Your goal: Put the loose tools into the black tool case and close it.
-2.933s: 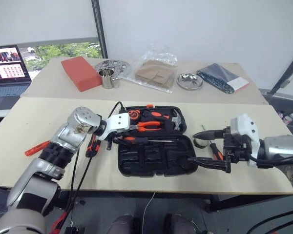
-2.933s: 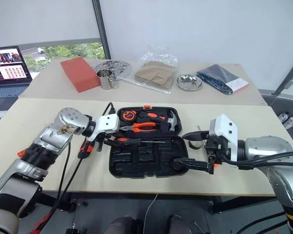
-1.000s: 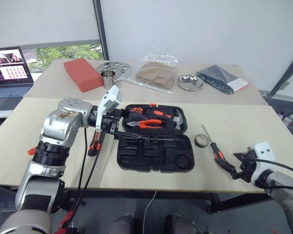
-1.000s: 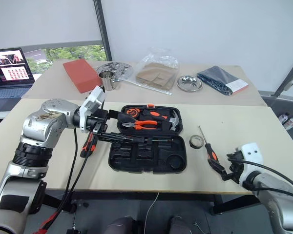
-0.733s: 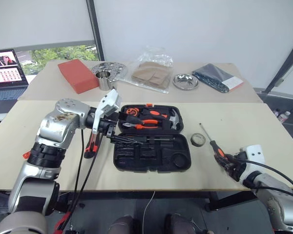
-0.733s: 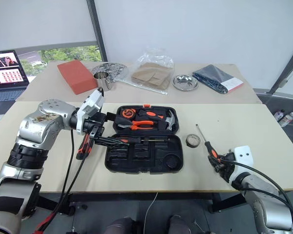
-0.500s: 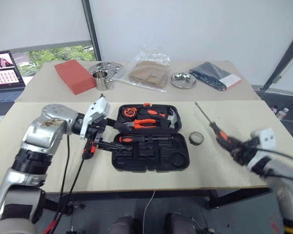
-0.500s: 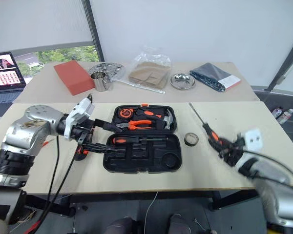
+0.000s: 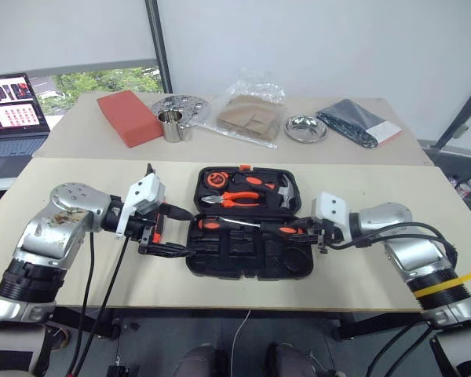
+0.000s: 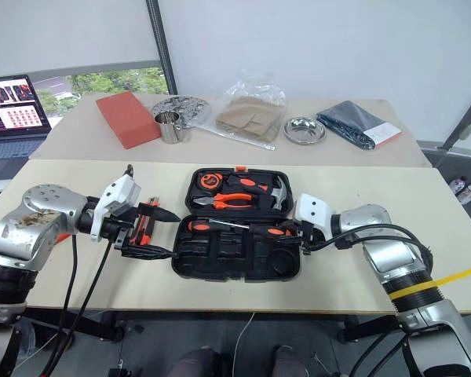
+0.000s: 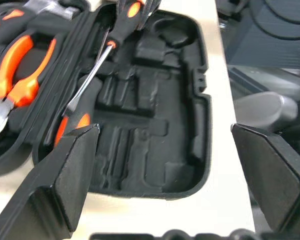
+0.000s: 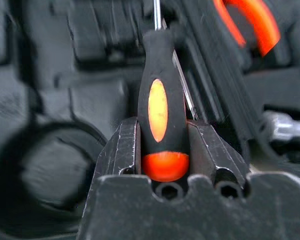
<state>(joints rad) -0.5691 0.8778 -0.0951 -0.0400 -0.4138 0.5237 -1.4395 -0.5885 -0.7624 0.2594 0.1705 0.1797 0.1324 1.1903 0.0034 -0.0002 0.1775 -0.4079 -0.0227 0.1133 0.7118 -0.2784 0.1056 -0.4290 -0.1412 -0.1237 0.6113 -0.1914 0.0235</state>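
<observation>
Right hand point(image 12: 162, 150) grips screwdriver point(image 9: 286, 228) handle, shaft lengthwise over case point(image 9: 220, 263) recesses; left hand point(image 9: 173, 232) wide, beside case.

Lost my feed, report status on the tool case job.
Right gripper shut on screwdriver over open tool case. Left gripper open, empty, beside case. One screwdriver already inside. Nothing blocking.

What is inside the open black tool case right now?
In the black tool case, the far half holds orange-handled pliers and a hammer. One screwdriver lies near the hinge; the right gripper holds a second screwdriver over the near half, covering the recess beneath.
</observation>
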